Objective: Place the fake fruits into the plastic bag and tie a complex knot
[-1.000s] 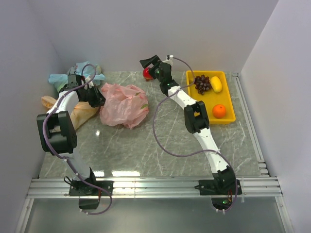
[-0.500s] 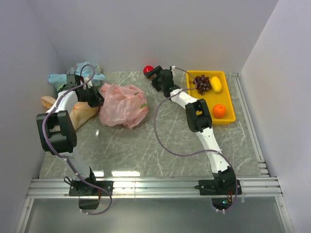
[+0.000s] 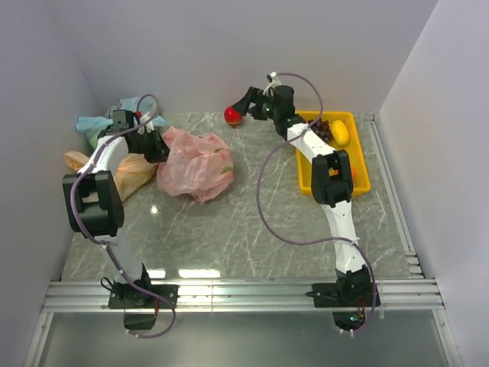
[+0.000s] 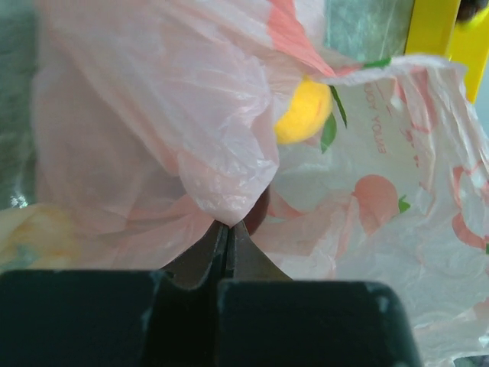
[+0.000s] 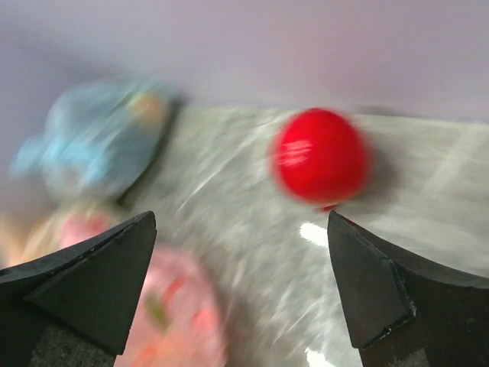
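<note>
Left pincer (image 3: 153,145) pressed together, pinching a fold of the plastic bag (image 3: 195,163) at the bag's left edge. In the left wrist view the left pincer (image 4: 228,228) has its jaws flat against each other, with the pink film of the plastic bag (image 4: 153,115) bunched at the tips. The rest of the bag spreads ahead of it and to its right. A yellow patch with a green leaf shows on the bag; print or fruit, cannot tell. Blue-green bag (image 3: 93,122) and peach bag (image 3: 126,172) lie just behind and beside this pincer, on the marble surface (image 3: 229,229).

Right pincer (image 3: 246,105) spread wide, holding nothing. Red fruit (image 3: 232,115) sits on the surface just ahead of its tips, at the back wall. From the right wrist, the right pincer (image 5: 241,222) shows both fingers (image 5: 92,275) far apart. The red fruit (image 5: 319,157) is ahead of the gap, nearer the right finger, not between the jaws; view blurred.

Yellow tray (image 3: 361,186) lies behind this pincer, under its arm, with the grape bunch (image 3: 322,128) and yellow fruit (image 3: 340,134) inside.
</note>
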